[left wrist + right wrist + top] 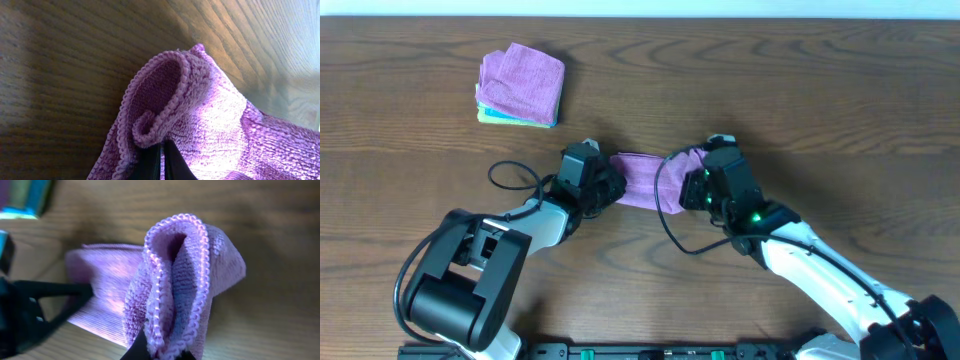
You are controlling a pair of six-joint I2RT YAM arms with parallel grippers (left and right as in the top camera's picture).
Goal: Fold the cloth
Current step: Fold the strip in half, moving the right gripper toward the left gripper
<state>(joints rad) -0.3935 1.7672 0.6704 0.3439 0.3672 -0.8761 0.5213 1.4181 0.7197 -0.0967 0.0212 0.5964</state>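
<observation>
Both hands clamped on the purple cloth, mid-desk.

Left hand [612, 186] pinches the left edge of the cloth [640, 178] and right hand [686, 176] pinches the right edge, both shut tight on the fabric. Hems curl up above the fingertips in both wrist views. The cloth spans between the hands, its middle lying on the desk [820, 90]. Desk is dark brown woodgrain with some glare. A stack [520, 88] of folded cloths, purple on top, sits far-left, well apart. There's a pale strip past the far desk edge; can't tell what it is.
</observation>
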